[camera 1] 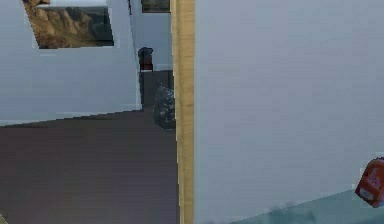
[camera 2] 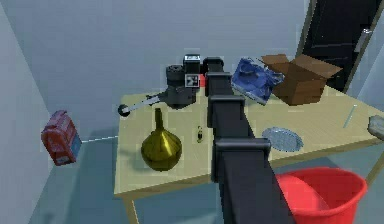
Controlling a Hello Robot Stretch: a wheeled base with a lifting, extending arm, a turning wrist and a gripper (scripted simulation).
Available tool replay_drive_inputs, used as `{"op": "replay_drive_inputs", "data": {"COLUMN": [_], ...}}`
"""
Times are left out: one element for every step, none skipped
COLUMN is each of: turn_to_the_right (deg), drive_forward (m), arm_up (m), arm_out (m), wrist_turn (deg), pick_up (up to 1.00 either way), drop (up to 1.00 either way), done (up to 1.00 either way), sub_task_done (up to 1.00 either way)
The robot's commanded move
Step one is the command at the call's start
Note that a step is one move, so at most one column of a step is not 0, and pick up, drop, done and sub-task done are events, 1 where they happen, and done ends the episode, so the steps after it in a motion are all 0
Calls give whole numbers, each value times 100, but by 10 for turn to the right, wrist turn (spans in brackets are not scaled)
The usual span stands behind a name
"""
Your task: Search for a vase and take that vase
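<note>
A brass-coloured vase (camera 2: 160, 148) with a thin neck and a wide round base stands upright on the pale wooden table (camera 2: 190, 172), toward its near left part. The dark arm (camera 2: 235, 150) reaches out over the table. Its gripper (camera 2: 128, 107) points toward the arm side view's left, near the table's far left corner. The vase's neck rises close below the fingers (camera 2: 145, 101). I cannot tell whether the gripper holds anything or touches the vase.
A blue crumpled thing (camera 2: 255, 78), an open cardboard box (camera 2: 300, 75) and a grey plate (camera 2: 280, 137) share the table. A red bin (camera 2: 320, 195) stands below its near right side. A red canister (camera 2: 62, 137) sits left of the table, seen again as a red thing (camera 1: 372, 182). A wooden frame edge (camera 1: 183, 110) divides the forward view, dark floor (camera 1: 90, 170) to its left.
</note>
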Motion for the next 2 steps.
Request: {"op": "replay_drive_inputs", "data": {"turn_to_the_right": [0, 0], "drive_forward": [0, 0], "arm_up": [0, -28], "arm_out": [0, 0], "wrist_turn": [90, 0], "pick_up": [0, 0], "drop": [0, 0], "done": [0, 0], "sub_task_done": [0, 0]}}
